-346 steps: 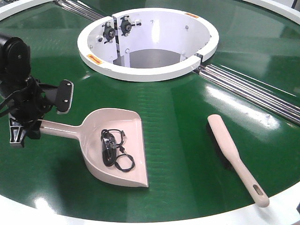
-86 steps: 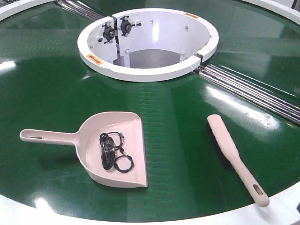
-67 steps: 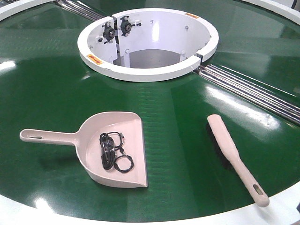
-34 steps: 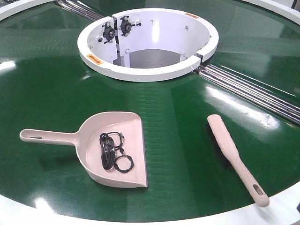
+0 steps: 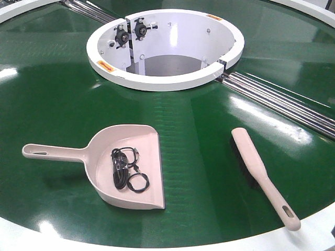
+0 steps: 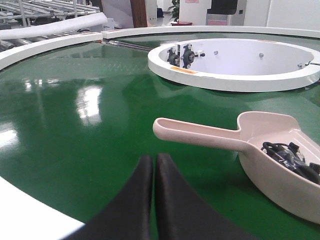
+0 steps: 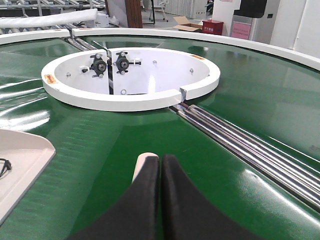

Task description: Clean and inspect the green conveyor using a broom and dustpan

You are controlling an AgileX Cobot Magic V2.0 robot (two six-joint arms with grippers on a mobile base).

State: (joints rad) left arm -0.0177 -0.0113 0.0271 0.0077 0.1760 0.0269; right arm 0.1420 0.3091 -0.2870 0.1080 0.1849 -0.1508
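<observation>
The dustpan (image 5: pixel 125 164) lies flat on the green conveyor (image 5: pixel 52 104), its mouth toward the broom and its handle (image 5: pixel 52 153) pointing left; a coil of black cable (image 5: pixel 124 168) sits inside the scoop. In the left wrist view the left gripper (image 6: pixel 151 172) has its dark jaws pressed together with nothing between them, low over the belt near the white rim (image 6: pixel 30 210). The dustpan (image 6: pixel 280 165) lies ahead and to the right of these jaws, the slotted end of its handle (image 6: pixel 195 134) just beyond the tips and apart from them. The broom (image 5: pixel 261 175) lies well to the right of the dustpan, bristles down, brush end toward the ring (image 5: pixel 165 78) and slotted handle end reaching onto the white rim. In the right wrist view the right gripper (image 7: pixel 160 167) is also closed and empty, its jaws pointing toward the ring (image 7: pixel 130 100); the rounded tip of the broom (image 7: pixel 144 165) shows just behind the left jaw, though contact cannot be told. Metal rollers (image 7: pixel 250 147) run off to the right of the jaws, and a corner of the dustpan (image 7: pixel 22 165) shows at the left edge. Neither arm appears in the front view.
</observation>
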